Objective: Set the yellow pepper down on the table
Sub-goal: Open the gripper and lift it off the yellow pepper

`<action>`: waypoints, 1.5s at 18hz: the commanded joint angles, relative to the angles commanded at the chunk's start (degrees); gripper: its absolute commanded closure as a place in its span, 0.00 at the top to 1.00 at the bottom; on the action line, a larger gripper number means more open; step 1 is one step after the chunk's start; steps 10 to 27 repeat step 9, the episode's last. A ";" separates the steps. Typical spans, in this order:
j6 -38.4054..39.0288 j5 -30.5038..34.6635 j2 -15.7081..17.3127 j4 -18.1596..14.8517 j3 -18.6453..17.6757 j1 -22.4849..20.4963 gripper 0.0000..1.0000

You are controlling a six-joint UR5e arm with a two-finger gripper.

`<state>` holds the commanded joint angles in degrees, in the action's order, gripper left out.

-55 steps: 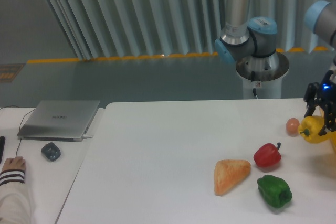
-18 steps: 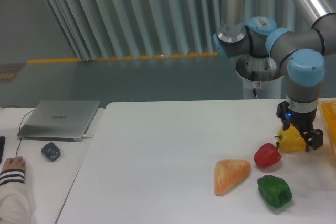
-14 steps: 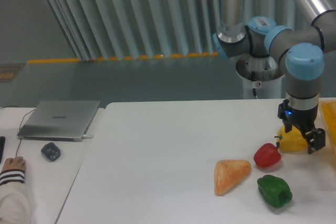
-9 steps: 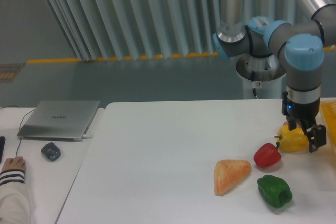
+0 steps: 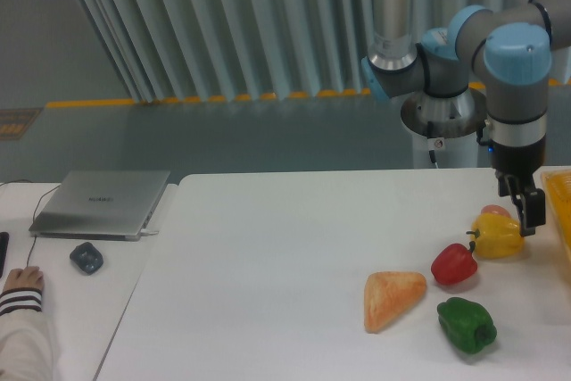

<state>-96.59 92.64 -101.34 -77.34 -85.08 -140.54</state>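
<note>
Pepper (image 5: 498, 236) down on worktop (image 5: 268, 265) near right edge; end effector (image 5: 528, 209) open, clear above. Light, glossy, slippery; regrip across body.

robot lab, pedestal arm (image 5: 443, 113), laptop (image 5: 101, 203)

Arm: silver-grey metal tubes joined by rounded joints with light blue caps and grey housings. Base: round grey pedestal behind the far edge of the table (image 5: 268, 247), bearing a small red-marked label and a black cable. Wrist: dark section ending in the black pincer (image 5: 526, 207).
</note>
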 joint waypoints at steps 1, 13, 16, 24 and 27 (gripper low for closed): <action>0.00 0.09 0.79 0.00 -0.09 0.00 1.00; 0.00 0.18 3.43 -2.99 -0.44 -1.14 1.00; 0.00 0.18 3.43 -2.99 -0.44 -1.14 1.00; 0.00 0.18 3.43 -2.99 -0.44 -1.14 1.00; 0.00 0.18 3.43 -2.99 -0.44 -1.14 1.00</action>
